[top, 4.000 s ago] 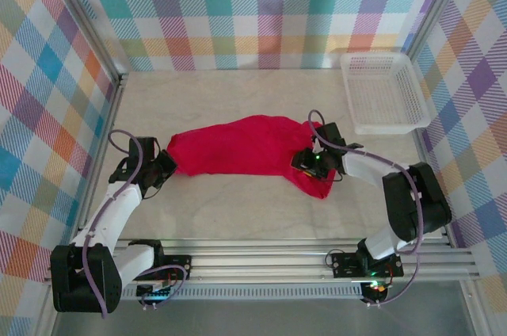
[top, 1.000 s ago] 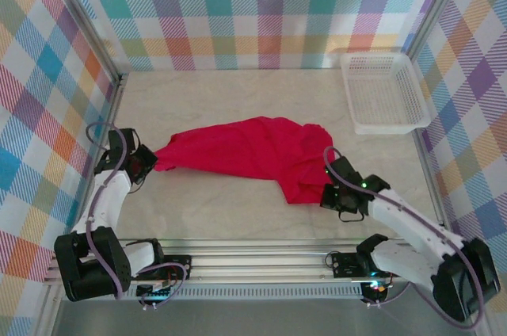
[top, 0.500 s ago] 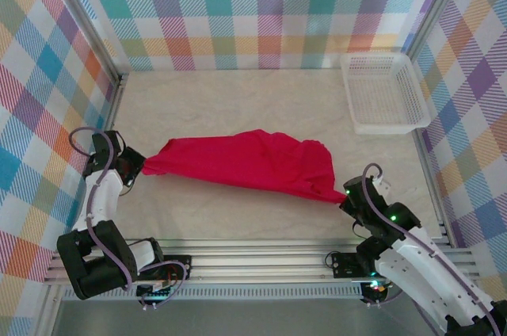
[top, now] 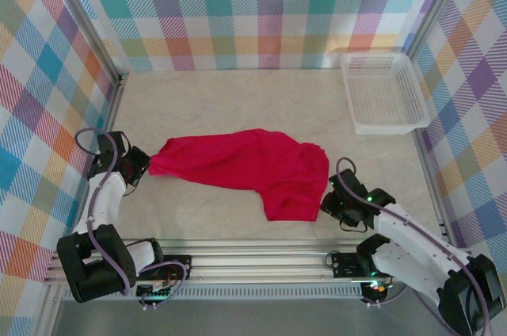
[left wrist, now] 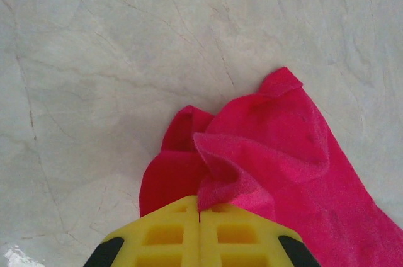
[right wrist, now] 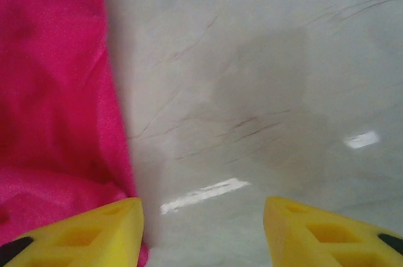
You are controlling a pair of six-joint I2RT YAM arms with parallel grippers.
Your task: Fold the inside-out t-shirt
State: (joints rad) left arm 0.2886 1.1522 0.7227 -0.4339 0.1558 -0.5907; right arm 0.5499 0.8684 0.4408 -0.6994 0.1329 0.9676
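The inside-out t-shirt (top: 245, 166) is laid lengthwise on the counter (top: 238, 98) from the left hand (top: 142, 168), clamped shut on its tip, across to the right hand (top: 329, 208) (parted and empty), beside which the loose end is bunched.

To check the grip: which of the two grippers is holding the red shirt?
The left gripper: its yellow fingers are shut on the end of the shirt. The right gripper stands open beside the cloth.
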